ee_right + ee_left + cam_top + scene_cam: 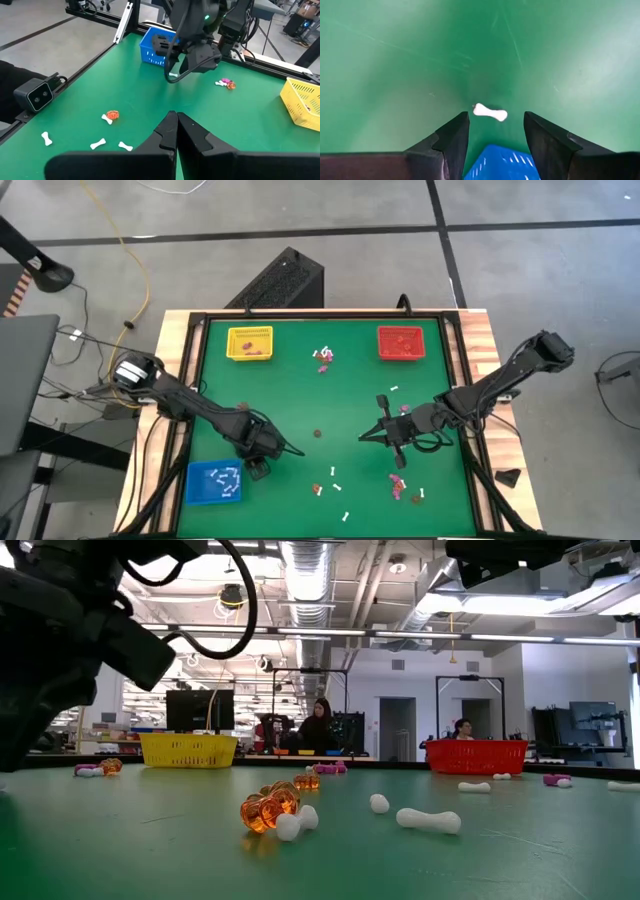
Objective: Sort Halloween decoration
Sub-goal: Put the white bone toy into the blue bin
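Jaws spread on the left gripper [495,132] above a white bone trinket [490,112]: light, stiff, likely slippery; pinch its narrow middle.

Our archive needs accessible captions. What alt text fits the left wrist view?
A small white bone trinket lies on the green table, just beyond the left gripper's open dark fingers. The rim of a blue tray shows between them.

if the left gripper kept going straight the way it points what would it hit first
Probably the white bone trinket lying on the green mat just ahead of the left gripper's open fingers; depth is hard to judge.
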You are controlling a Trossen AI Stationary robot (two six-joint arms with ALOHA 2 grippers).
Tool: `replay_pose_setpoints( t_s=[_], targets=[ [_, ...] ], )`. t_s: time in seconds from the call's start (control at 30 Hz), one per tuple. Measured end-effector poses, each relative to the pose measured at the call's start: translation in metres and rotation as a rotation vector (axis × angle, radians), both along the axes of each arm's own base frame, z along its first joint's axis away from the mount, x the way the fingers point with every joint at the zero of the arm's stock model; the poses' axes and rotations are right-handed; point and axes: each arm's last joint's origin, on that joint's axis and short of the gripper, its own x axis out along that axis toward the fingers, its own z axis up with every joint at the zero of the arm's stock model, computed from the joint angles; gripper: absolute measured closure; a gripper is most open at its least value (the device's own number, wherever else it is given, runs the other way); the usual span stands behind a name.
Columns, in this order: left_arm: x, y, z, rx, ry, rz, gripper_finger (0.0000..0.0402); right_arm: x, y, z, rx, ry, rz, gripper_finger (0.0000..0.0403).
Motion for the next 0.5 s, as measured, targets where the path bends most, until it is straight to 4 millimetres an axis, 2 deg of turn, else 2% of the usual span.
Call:
replay_pose_setpoints(
  t_s=[0.27,0.5],
  targets=[
    [0.004,-0.006,-0.023,-0.010,0.079,-0.070,0.0223,0.000,0.000,-0.001,-0.005,0.010,0.000,0.0372],
    [0.003,-0.006,-0.023,0.006,0.058,-0.130,0.0236,0.000,0.000,-0.001,-0.003,0.006,0.000,0.0372]
  ],
)
